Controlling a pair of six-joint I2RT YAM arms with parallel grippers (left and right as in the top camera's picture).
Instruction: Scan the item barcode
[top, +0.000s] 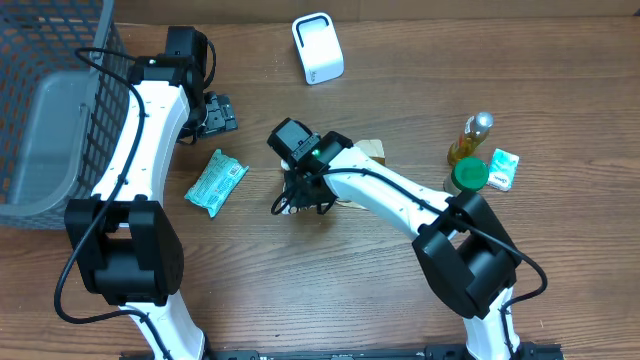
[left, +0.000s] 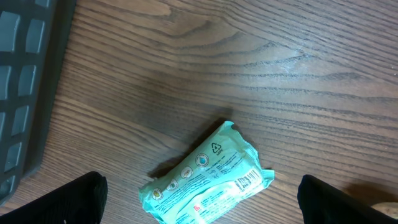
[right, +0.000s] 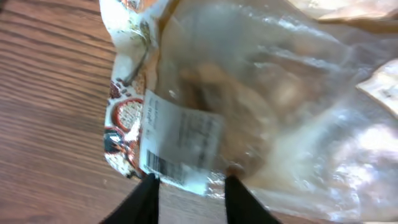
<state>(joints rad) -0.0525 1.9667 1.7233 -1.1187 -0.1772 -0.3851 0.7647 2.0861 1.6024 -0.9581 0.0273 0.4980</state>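
The item is a clear plastic bag (right: 261, 99) of pale brown contents with a white barcode label (right: 180, 146). It lies on the wooden table, and in the overhead view only a tan corner of the bag (top: 372, 150) shows behind the right arm, and some of its printed edge under the right gripper. My right gripper (right: 189, 196) hangs over the bag's label edge. Its fingers (right: 148, 198) stand a little apart, with wood between them and the bag's edge at their tips. My left gripper (left: 202, 205) is wide open high above the table, beyond a green packet (left: 208, 180), and holds nothing. A white boxy scanner (top: 318, 48) stands at the back.
A grey mesh basket (top: 45, 120) fills the far left. At the right stand a bottle of yellow liquid (top: 472, 138), a green-lidded jar (top: 468, 175) and a small green box (top: 503, 168). The green packet (top: 215, 182) lies left of the right gripper (top: 300, 188).
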